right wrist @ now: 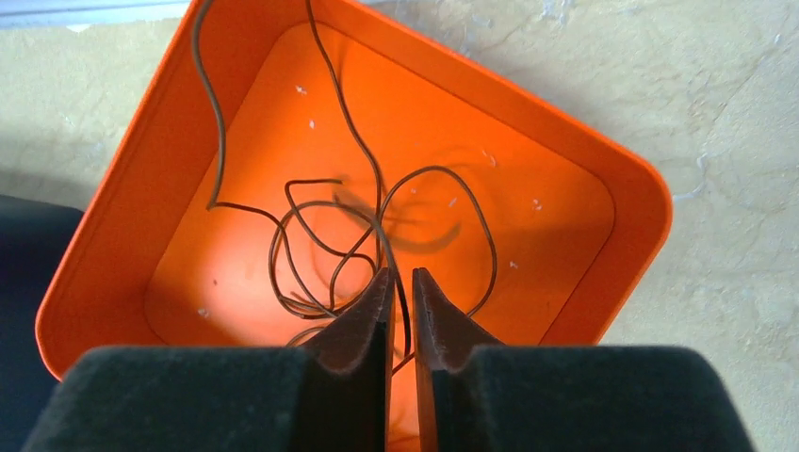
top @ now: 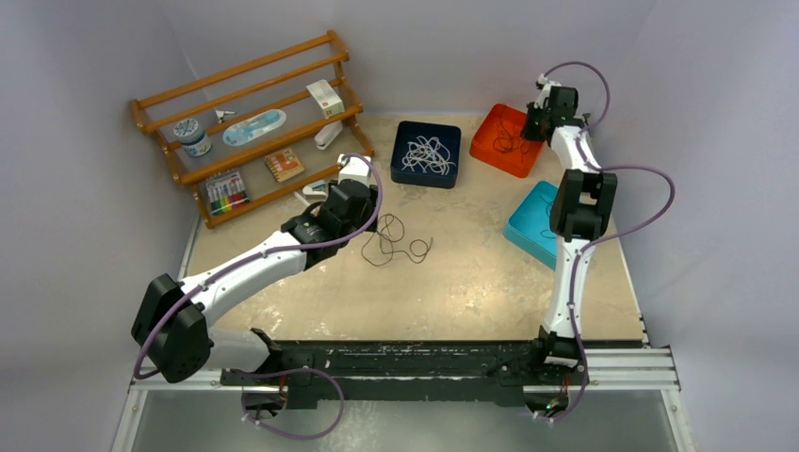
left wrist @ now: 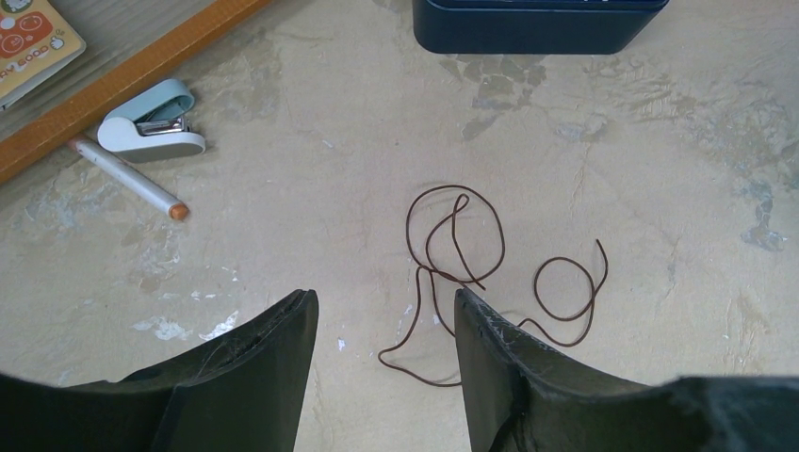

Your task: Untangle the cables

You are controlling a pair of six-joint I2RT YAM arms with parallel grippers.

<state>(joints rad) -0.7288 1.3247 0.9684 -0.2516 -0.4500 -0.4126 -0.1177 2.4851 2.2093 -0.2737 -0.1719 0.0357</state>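
Top view: even diffuse light, table [top: 471,292] centre brightest. Left wrist view: sharp, faint shadow beside brown cable [left wrist: 462,280] ahead of left gripper [left wrist: 386,363]; fingers near-black. Right wrist view: orange tray [right wrist: 627,188] glows, oversaturated; smeared shadow of tangled cable [right wrist: 381,226] ahead of right gripper [right wrist: 400,282].

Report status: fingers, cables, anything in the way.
Left fingers open above the brown cable, loose on the table. Right fingers almost closed inside the orange bin, second cable running between them, grip unclear. Nothing in the way.
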